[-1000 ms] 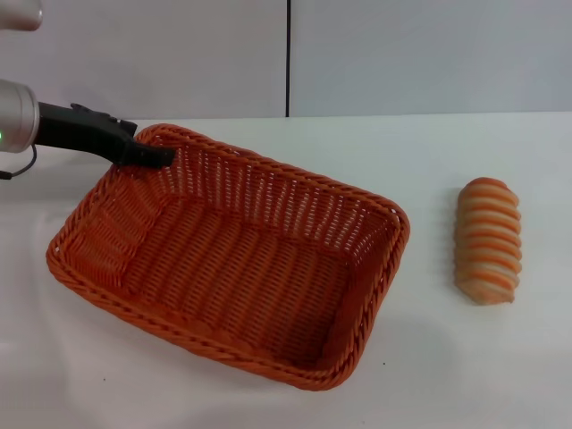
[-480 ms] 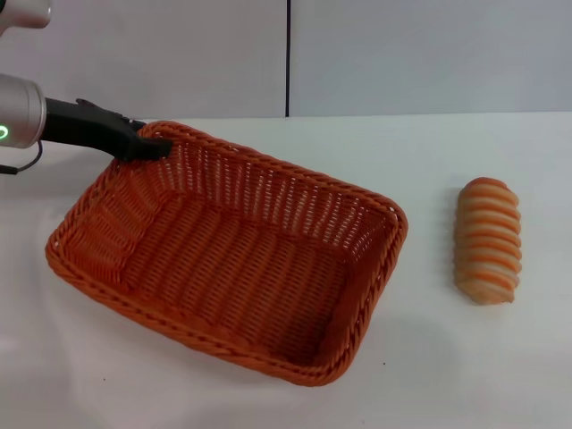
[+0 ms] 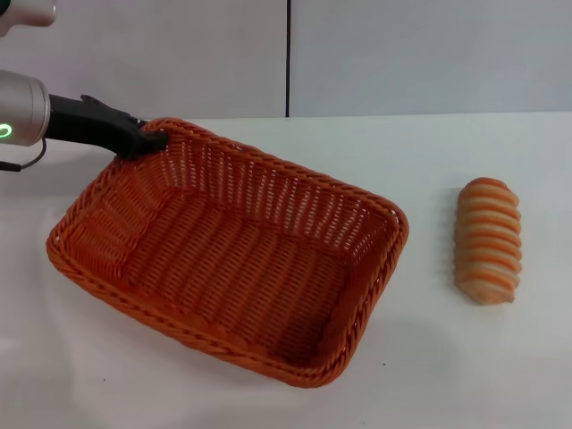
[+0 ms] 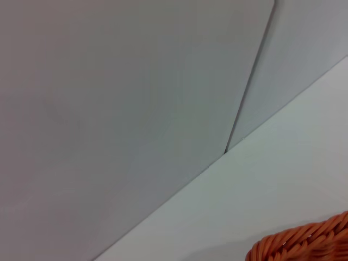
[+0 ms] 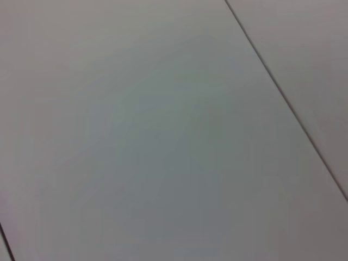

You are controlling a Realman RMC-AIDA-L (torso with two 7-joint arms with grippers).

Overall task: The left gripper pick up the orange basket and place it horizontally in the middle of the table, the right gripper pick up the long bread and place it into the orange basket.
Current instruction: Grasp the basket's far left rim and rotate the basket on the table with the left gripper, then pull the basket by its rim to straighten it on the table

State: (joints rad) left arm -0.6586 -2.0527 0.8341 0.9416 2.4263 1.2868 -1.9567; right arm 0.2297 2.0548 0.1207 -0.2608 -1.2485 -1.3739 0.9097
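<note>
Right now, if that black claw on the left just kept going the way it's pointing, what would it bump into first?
The left gripper already sits on the orange basket at its far-left rim corner, pointing right. Going on, it would probably skim along the far wall; depth is unclear.
</note>
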